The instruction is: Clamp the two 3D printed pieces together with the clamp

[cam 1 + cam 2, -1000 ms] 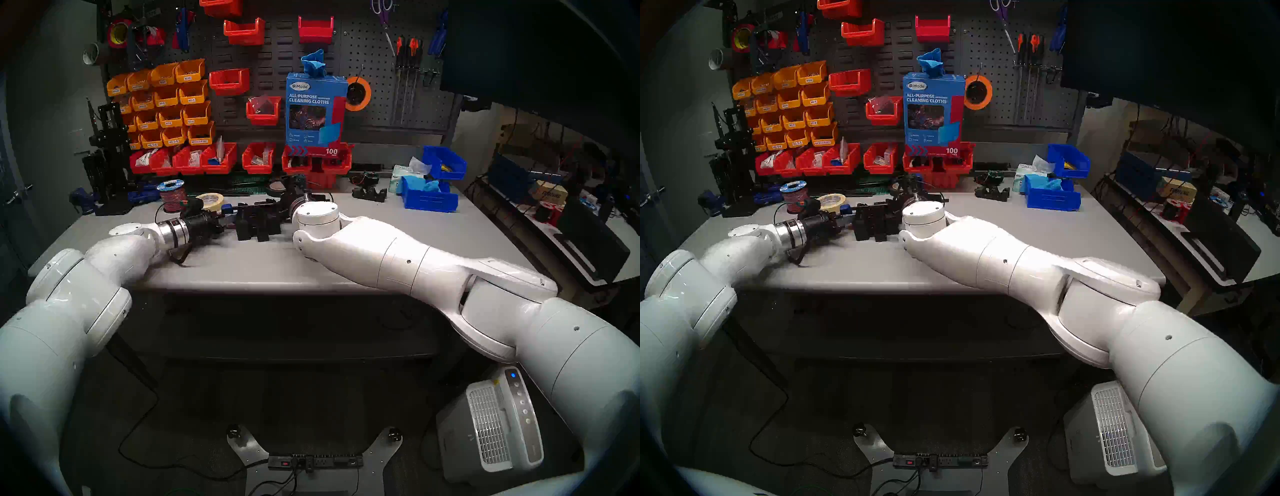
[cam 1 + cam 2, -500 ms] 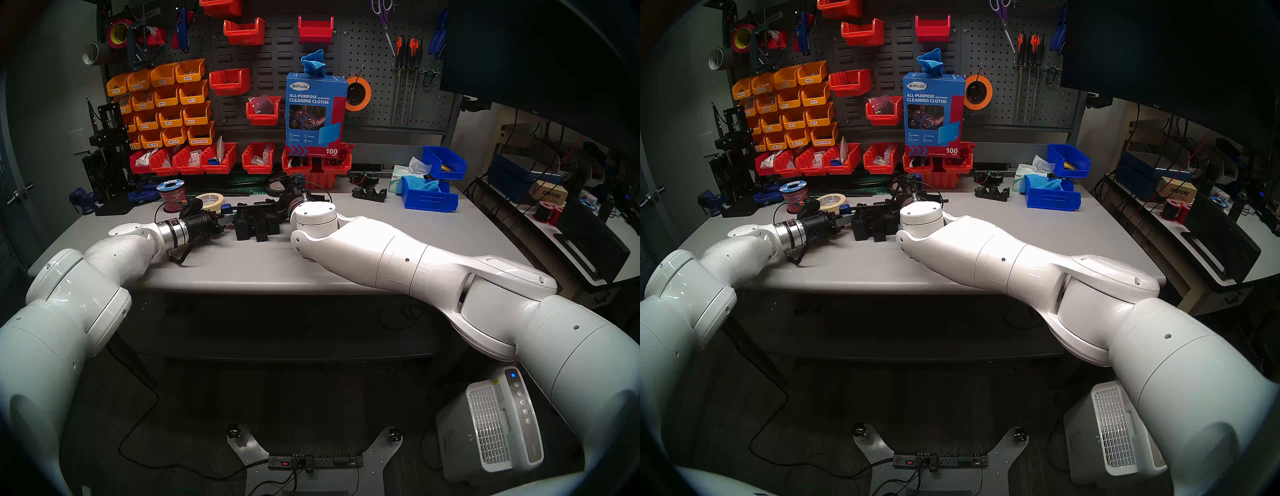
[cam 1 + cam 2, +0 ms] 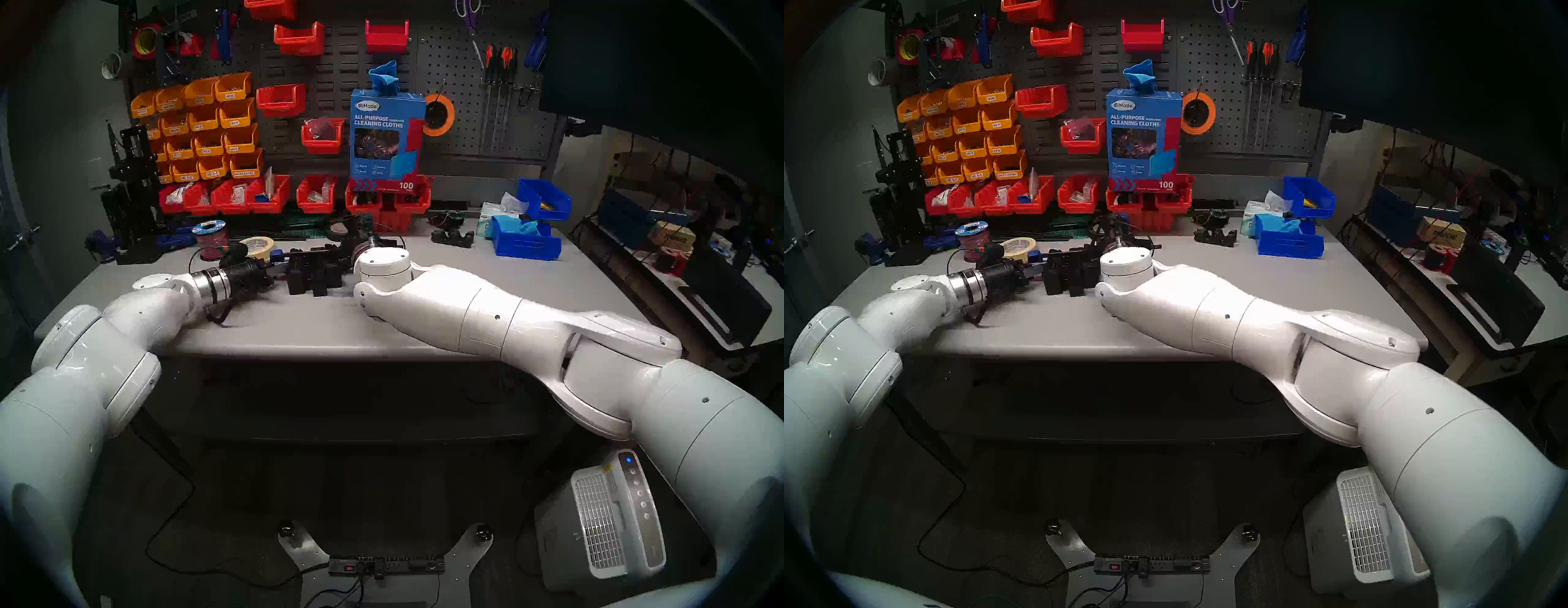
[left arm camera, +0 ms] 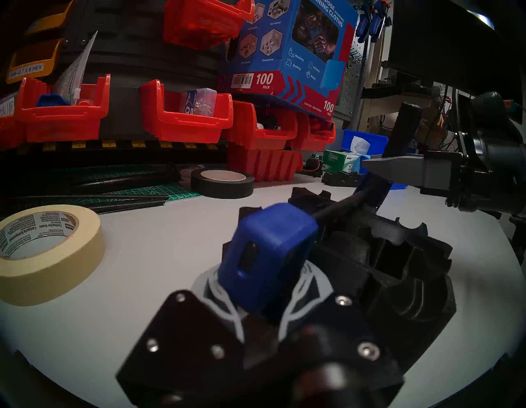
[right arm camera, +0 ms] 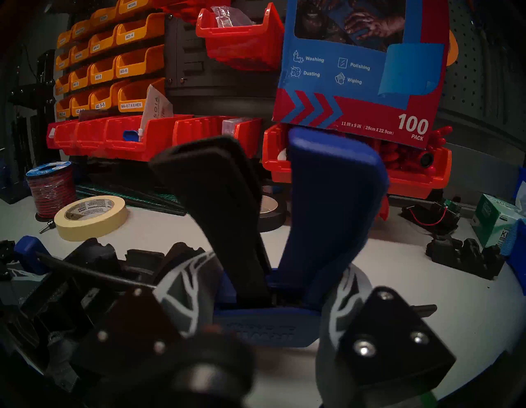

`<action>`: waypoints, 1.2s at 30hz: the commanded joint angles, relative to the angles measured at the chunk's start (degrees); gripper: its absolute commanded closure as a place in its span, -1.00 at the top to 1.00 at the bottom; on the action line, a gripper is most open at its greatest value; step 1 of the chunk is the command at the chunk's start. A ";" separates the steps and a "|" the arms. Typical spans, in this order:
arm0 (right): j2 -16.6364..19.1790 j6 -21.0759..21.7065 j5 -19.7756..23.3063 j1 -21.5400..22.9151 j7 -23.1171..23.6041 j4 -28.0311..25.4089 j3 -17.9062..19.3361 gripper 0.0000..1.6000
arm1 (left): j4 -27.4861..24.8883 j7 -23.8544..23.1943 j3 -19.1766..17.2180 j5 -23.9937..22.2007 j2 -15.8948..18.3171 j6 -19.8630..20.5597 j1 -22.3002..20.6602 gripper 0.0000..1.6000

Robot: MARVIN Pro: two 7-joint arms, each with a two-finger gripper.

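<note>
The two 3D printed pieces (image 3: pixel 315 275) (image 3: pixel 1069 276) stand side by side on the grey table, black and slotted. The clamp's thin black bar (image 4: pixel 338 206) runs over them. My left gripper (image 4: pixel 264 296) (image 3: pixel 271 271) is shut on the clamp's blue end jaw (image 4: pixel 267 256) at the pieces' left. My right gripper (image 5: pixel 264 302) is shut on the clamp's blue body, with the blue handle (image 5: pixel 333 213) and black trigger (image 5: pixel 222 216) standing up between its fingers. In the head views the right wrist (image 3: pixel 384 263) hides that gripper. The pieces (image 4: pixel 392 265) lie between both jaws.
A masking tape roll (image 3: pixel 257 245) and a wire spool (image 3: pixel 210 240) sit behind the left gripper. A black tape roll (image 4: pixel 222 182) lies behind the pieces. A low black cradle part (image 3: pixel 452 237), a tissue box (image 5: pixel 495 219) and blue bins (image 3: pixel 526 242) stand right. Red bins (image 3: pixel 271 195) line the back.
My right wrist has crept slightly to the left with the clamp body, and the pieces sit a touch further left. The left arm has barely moved. Both grips are unchanged.
</note>
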 commanded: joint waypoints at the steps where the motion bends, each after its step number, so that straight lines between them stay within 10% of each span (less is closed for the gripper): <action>1: -5.60 -0.18 0.82 0.76 3.18 -4.77 -0.60 -1.00 | -1.63 0.02 -0.25 -0.21 -1.77 -0.26 -2.21 -1.00; 5: -5.23 -0.36 1.17 0.98 2.95 -4.76 -0.82 -1.00 | -1.46 0.10 -0.27 -0.19 -1.43 -0.25 -2.18 -1.00; 7: -6.12 -0.41 1.33 0.90 2.83 -4.73 -0.97 -1.00 | -1.77 0.04 -0.27 -0.21 -2.09 -0.25 -2.26 -0.84; 8: -6.53 -0.49 1.57 0.94 2.64 -4.70 -1.13 -1.00 | -1.88 0.06 -0.29 -0.21 -2.35 -0.25 -2.30 -0.45; 13: -6.15 -0.69 2.03 1.25 2.25 -4.66 -1.42 -1.00 | -1.66 0.36 -0.35 -0.19 -1.89 -0.27 -2.28 -0.14; 20: -6.92 -0.93 2.65 1.44 1.69 -4.55 -1.86 -1.00 | -1.84 0.58 -0.45 -0.23 -2.29 -0.34 -2.34 -0.05; 22: -6.63 -1.00 2.81 1.57 1.56 -4.54 -1.94 -1.00 | -1.73 0.69 -0.48 -0.22 -2.03 -0.35 -2.31 0.22; 24: -6.27 -1.12 3.07 1.76 1.36 -4.54 -2.08 -1.00 | -1.58 1.15 -0.57 -0.24 -1.70 -0.43 -2.29 1.00; 36: -7.30 -1.55 4.23 2.13 0.77 -4.43 -2.72 -1.00 | -1.98 2.96 -0.80 -0.23 -2.04 -0.50 -2.38 1.00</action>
